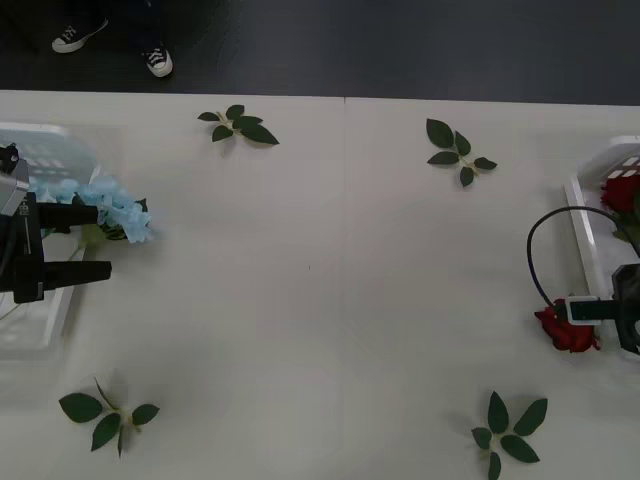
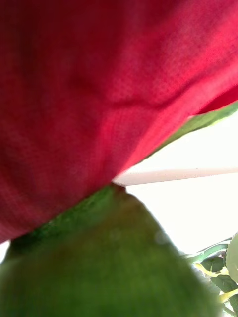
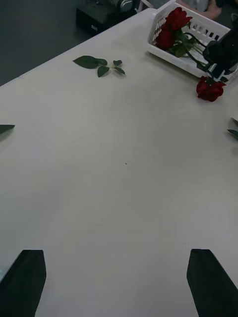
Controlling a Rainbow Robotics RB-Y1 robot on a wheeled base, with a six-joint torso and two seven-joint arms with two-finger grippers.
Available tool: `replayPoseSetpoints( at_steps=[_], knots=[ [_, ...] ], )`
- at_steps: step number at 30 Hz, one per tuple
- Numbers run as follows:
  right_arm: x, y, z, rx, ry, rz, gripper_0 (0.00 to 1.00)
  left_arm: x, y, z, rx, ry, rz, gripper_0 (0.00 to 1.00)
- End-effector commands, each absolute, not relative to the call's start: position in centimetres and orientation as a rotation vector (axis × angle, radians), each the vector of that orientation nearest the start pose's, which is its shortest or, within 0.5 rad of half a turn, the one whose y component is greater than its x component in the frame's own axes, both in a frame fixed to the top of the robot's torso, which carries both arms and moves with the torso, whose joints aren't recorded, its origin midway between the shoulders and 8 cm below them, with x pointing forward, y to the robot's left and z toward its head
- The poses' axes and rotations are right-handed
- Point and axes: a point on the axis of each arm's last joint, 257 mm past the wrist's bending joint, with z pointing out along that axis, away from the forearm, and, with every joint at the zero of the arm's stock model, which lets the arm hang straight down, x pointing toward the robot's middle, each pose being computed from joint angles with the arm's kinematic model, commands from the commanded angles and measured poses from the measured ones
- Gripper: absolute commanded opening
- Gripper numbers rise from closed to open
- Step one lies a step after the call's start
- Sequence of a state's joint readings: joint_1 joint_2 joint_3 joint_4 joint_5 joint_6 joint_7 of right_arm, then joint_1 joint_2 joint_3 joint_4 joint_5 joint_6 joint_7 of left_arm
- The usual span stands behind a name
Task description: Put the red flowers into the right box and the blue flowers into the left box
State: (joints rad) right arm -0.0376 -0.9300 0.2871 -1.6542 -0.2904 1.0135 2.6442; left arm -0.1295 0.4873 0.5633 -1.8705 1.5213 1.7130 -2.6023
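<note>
Red petals (image 2: 99, 99) crowd the right wrist camera: the right gripper (image 1: 610, 310), inside the right box (image 1: 590, 215), seems pinching a rose. Next, lift it over the wall. Left gripper (image 1: 85, 240) is spread beside the blue flowers (image 1: 105, 205).

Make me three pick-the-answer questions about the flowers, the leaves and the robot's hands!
1. Where is the lone red rose? A) just outside the right box B) on the floor C) mid-table
2. How many leaf sprigs lie on the table? A) two B) four C) seven
3. The left gripper has its jaws: A) shut tight B) shut on a rose C) open
Answers: A, it sits by the box's outer wall; B, the front view shows four; C, the two black jaws stand apart.
</note>
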Motion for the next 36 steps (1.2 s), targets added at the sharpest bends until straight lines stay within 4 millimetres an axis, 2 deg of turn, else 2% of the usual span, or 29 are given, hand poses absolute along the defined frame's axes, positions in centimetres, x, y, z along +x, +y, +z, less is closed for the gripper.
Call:
replayPoseSetpoints(
  at_steps=[1, 11, 17, 28, 32, 36],
  knots=[
    [42.6, -48.6, -31.9, -1.932, 2.039, -0.996, 0.0, 38.5, 25.8, -12.2, 1.217, 1.691, -0.485, 0.83],
    [41.2, -47.3, -27.6, -1.854, 2.159, -0.872, 0.0, 38.5, 25.8, -12.2, 1.217, 1.691, -0.485, 0.83],
    [41.4, -46.7, -25.7, -1.753, 2.168, -0.822, 0.0, 38.5, 25.8, -12.2, 1.217, 1.691, -0.485, 0.83],
    [44.1, -43.4, -21.0, -1.25, 2.145, -0.637, 0.0, 38.5, 25.8, -12.2, 1.217, 1.691, -0.485, 0.83],
    [45.0, -42.9, -19.2, -1.07, 2.135, -0.571, 0.0, 38.5, 25.8, -12.2, 1.217, 1.691, -0.485, 0.83],
    [45.7, -43.5, -17.4, -0.88, 2.103, -0.542, 0.0, 38.5, 25.8, -12.2, 1.217, 1.691, -0.485, 0.83]
  ],
)
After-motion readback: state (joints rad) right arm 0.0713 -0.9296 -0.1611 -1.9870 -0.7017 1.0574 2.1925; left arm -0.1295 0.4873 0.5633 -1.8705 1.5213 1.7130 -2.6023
